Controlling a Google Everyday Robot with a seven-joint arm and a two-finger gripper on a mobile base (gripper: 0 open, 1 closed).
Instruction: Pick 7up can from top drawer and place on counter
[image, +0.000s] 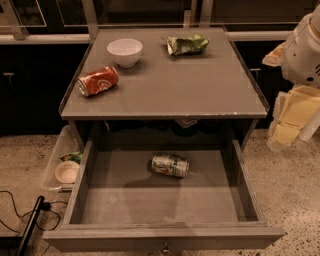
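The 7up can (170, 165), green and silver-white, lies on its side in the middle of the open top drawer (160, 235), towards the back. The drawer is pulled fully out below the counter (200, 85), a flat grey cabinet top. My gripper (292, 117) shows as pale yellow parts under the white arm (305, 45) at the right edge. It hangs to the right of the cabinet, about level with the counter's front edge, away from the can and holding nothing I can see.
On the counter lie an orange-red soda can (98, 80) at front left, a white bowl (124, 51) behind it and a green foil snack bag (185, 44) at the back. A clear plastic bin (62, 167) stands left of the drawer. Black cables (30, 215) lie on the floor.
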